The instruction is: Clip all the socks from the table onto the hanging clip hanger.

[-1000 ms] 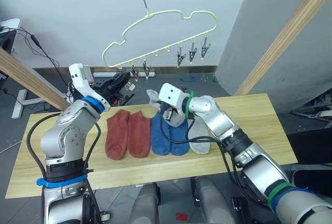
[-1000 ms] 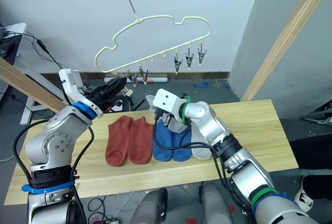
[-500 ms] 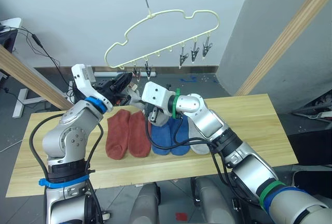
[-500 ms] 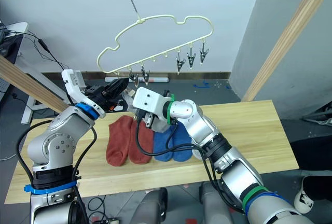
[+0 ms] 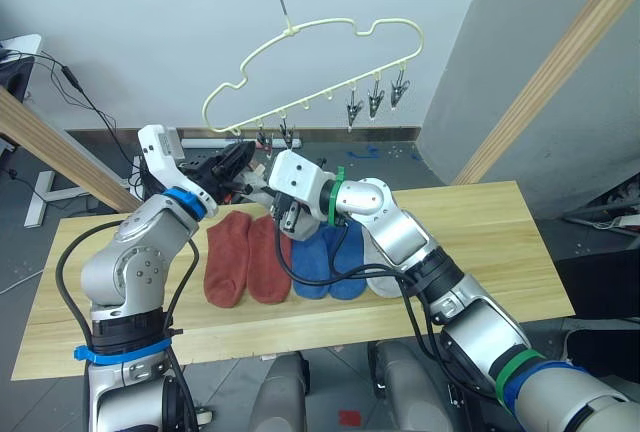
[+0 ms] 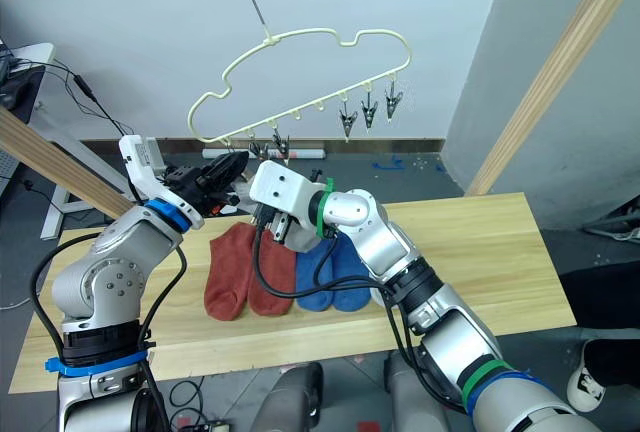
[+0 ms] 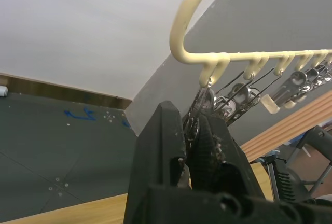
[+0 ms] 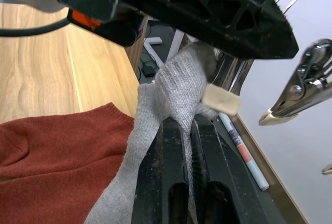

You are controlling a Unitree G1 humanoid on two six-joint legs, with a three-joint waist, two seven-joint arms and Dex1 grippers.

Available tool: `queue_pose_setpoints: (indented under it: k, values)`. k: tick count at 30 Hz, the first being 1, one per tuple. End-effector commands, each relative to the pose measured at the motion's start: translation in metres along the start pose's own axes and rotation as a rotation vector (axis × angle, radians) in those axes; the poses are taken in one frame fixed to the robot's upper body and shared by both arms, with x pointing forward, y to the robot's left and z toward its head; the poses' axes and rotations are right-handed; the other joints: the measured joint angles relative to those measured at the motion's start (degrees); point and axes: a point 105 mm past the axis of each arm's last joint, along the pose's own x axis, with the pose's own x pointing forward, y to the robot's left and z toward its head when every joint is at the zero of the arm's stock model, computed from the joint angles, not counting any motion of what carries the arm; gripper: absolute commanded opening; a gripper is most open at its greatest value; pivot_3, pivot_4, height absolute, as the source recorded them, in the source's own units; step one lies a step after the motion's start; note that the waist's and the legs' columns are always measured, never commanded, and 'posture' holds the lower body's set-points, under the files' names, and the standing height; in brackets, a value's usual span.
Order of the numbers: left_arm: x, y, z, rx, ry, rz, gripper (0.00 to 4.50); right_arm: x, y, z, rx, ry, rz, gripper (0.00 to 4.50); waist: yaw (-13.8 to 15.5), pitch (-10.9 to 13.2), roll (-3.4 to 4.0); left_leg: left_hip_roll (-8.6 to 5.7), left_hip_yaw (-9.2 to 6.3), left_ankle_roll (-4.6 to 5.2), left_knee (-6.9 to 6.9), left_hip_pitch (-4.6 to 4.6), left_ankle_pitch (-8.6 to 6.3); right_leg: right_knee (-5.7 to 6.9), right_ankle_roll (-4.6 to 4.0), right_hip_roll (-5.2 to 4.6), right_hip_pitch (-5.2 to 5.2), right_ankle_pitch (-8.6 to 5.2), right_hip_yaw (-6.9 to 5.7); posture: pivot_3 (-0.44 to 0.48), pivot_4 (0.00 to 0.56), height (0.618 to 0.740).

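1. The clip hanger [image 5: 318, 62] hung by its hook above the far edge of the worktop [image 5: 480, 242], with a row of small metal clips along its lower bar.
2. The left gripper [image 7: 191, 130] was raised to the end of that row; its jaws were pressed together on the end clip [image 7: 206, 99].
3. The right gripper [image 8: 188, 130] was just beside the left one, its jaws closed on a grey sock [image 8: 174, 92].
4. The top of the grey sock reached the mouth of the clip held by the left gripper; whether the clip gripped it could not be told.
5. On the worktop lay two red socks [image 5: 246, 257] and two blue socks [image 5: 325, 260] side by side in a row.
6. A second grey sock [image 5: 382, 270] lay next to the blue pair, partly hidden by the right arm.
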Motion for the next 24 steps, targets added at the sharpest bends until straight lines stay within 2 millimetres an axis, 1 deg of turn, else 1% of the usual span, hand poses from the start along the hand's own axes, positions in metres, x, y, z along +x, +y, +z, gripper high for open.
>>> queue_pose_setpoints:
  k: [1, 4, 6, 9, 11, 12, 14, 16, 18, 21, 24]
  values:
    - [-0.005, -0.003, 0.004, -0.011, -0.013, -0.009, 1.76, 0.001, -0.003, 0.026, -0.021, -0.086, -0.009, 0.0, -0.01, 0.0, 0.0, 0.0, 0.0, 0.0, 0.0, 0.0, 0.0, 0.0, 0.0, 0.0, 0.0, 0.0, 0.0, -0.006, 0.295, 0.74]
    - [-0.008, -0.007, 0.003, -0.025, -0.002, -0.029, 2.61, 0.002, -0.002, 0.024, -0.014, -0.081, -0.008, 0.0, 0.02, 0.0, 0.0, 0.01, 0.0, 0.0, 0.0, 0.0, 0.0, 0.01, 0.0, 0.0, -0.01, 0.0, 0.01, -0.003, 0.293, 0.74]
    - [-0.01, -0.006, 0.003, -0.027, -0.001, -0.023, 2.61, 0.002, -0.002, 0.023, 0.001, -0.079, -0.01, 0.0, 0.06, 0.0, 0.0, 0.01, -0.01, 0.0, 0.0, -0.01, 0.0, 0.0, 0.0, 0.0, -0.01, 0.0, 0.0, -0.002, 0.294, 0.74]
    - [-0.012, -0.005, 0.004, -0.031, 0.0, -0.018, 2.66, 0.003, -0.001, 0.022, 0.013, -0.076, -0.008, 0.76, 0.09, 0.0, 0.0, 0.01, -0.02, 0.0, 0.01, -0.01, 0.0, 0.01, 0.0, -0.01, -0.01, 0.0, 0.0, -0.002, 0.294, 0.74]
    - [-0.013, -0.005, 0.003, -0.028, 0.002, -0.015, 2.66, 0.002, 0.0, 0.021, 0.008, -0.072, -0.005, 1.42, 0.09, 0.0, 0.0, 0.01, -0.01, 0.0, 0.01, 0.0, 0.0, 0.03, 0.0, -0.01, -0.01, 0.0, 0.0, 0.001, 0.291, 0.74]
    - [-0.014, -0.004, 0.003, -0.026, 0.002, -0.011, 2.66, 0.002, 0.0, 0.021, 0.004, -0.069, -0.002, 1.83, 0.09, 0.0, -0.01, 0.0, -0.01, 0.0, 0.01, 0.0, 0.0, 0.03, 0.0, -0.01, -0.01, 0.0, 0.0, 0.001, 0.291, 0.74]
    - [-0.015, -0.002, 0.004, -0.007, -0.002, 0.005, 2.66, 0.001, 0.001, 0.019, -0.008, -0.061, 0.002, 2.47, 0.1, 0.0, -0.01, 0.0, -0.01, 0.0, 0.02, 0.0, 0.0, 0.04, 0.0, -0.01, -0.01, 0.0, 0.0, -0.002, 0.289, 0.74]
    - [-0.016, 0.007, 0.004, 0.104, -0.005, 0.065, 2.66, -0.003, 0.001, 0.015, -0.025, -0.046, 0.004, 2.47, 0.09, 0.0, -0.01, 0.0, 0.0, 0.0, 0.01, 0.0, 0.0, 0.04, 0.0, -0.01, -0.01, 0.0, 0.0, -0.008, 0.289, 0.74]
    - [-0.016, 0.012, 0.005, 0.213, -0.016, 0.103, 2.66, -0.01, 0.0, 0.009, -0.031, -0.03, 0.002, 2.47, 0.1, 0.0, -0.01, -0.03, 0.0, -0.01, 0.01, 0.0, 0.01, 0.03, -0.01, 0.0, -0.02, 0.0, 0.0, -0.015, 0.283, 0.74]
    - [-0.016, 0.009, 0.003, 0.371, -0.035, 0.111, 2.66, -0.029, -0.004, 0.0, -0.039, -0.006, -0.014, 2.47, 0.28, -0.01, -0.01, -0.03, 0.01, -0.02, -0.01, -0.02, 0.01, 0.0, -0.01, -0.01, -0.02, 0.0, 0.0, -0.019, 0.283, 0.74]
    - [-0.017, 0.005, -0.003, 0.502, -0.055, 0.114, 2.66, -0.05, -0.011, -0.004, -0.034, 0.007, -0.04, 2.47, 0.4, -0.01, -0.01, -0.02, 0.02, -0.01, 0.0, -0.04, 0.01, -0.03, -0.01, -0.13, -0.01, 0.0, 0.02, -0.033, 0.284, 0.74]
